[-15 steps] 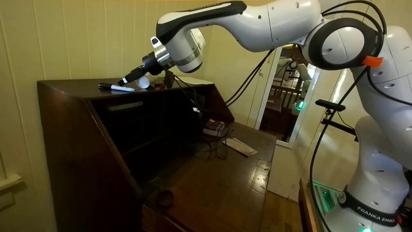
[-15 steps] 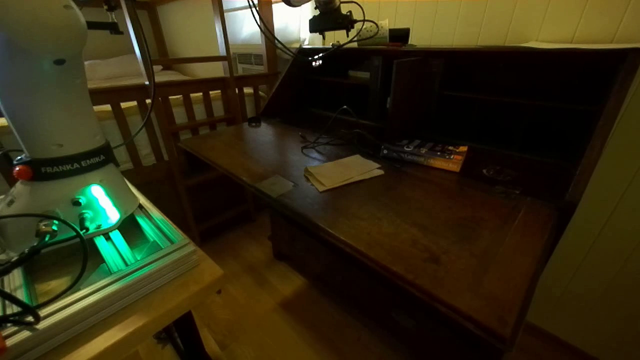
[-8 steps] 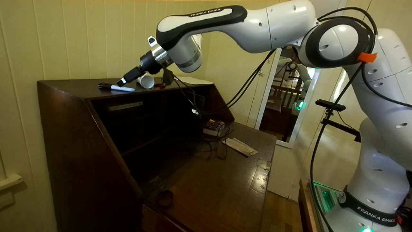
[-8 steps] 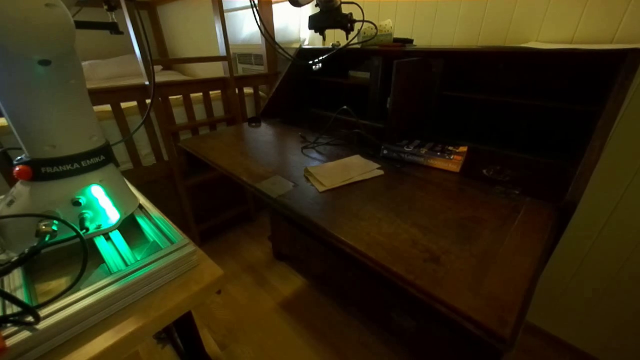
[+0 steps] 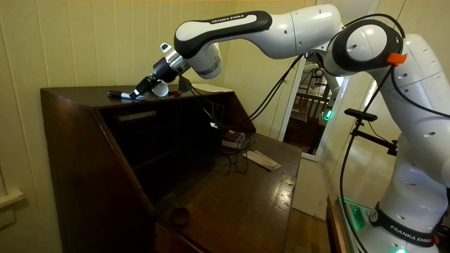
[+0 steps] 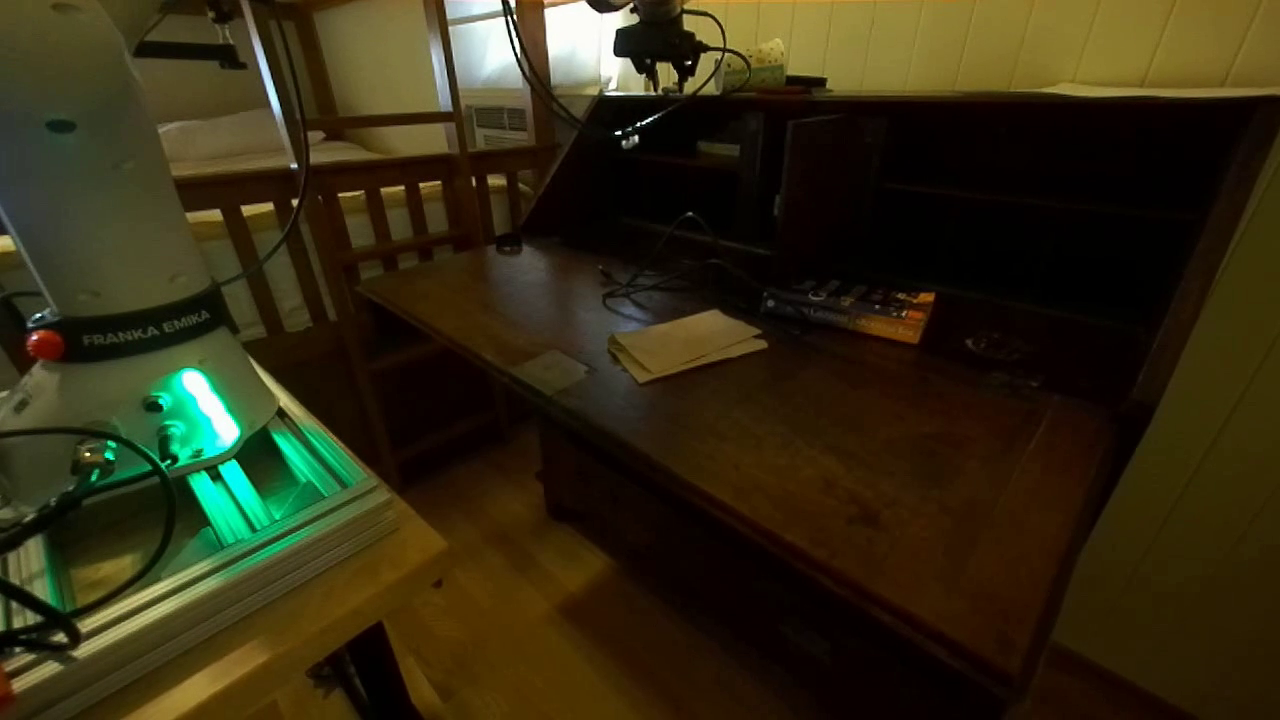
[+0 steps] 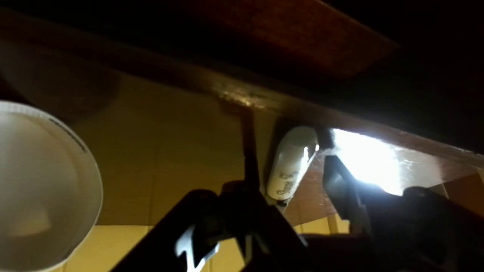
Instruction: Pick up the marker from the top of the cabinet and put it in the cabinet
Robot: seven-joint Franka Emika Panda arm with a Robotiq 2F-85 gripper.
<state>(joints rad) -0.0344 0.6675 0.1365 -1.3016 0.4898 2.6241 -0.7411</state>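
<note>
The marker (image 5: pixel 115 93), white-barrelled with a black cap, lies flat on top of the dark brown cabinet (image 5: pixel 88 154), close to the top's front edge. My gripper (image 5: pixel 133 95) is down at the barrel end in an exterior view, pointing obliquely at the top. In the wrist view the white barrel of the marker (image 7: pixel 293 166) is between the two fingers (image 7: pixel 342 185). A gap shows between the barrel and the right-hand finger. The left-hand finger is close beside the barrel; contact there cannot be made out. The jaws stand partly apart.
A white cup (image 7: pixel 45 181) lies on its side beside the gripper on the cabinet top. A flat black item (image 6: pixel 806 82) is near it. On the fold-down desk are books (image 6: pixel 850 310), folded paper (image 6: pixel 688 345) and loose cables (image 6: pixel 650 285). Robot cables hang before the open compartments.
My gripper has come down to the marker's barrel, and its jaws have narrowed from wider apart. The cup has shifted slightly, and the black item beside it now sits lower. The marker has not visibly moved.
</note>
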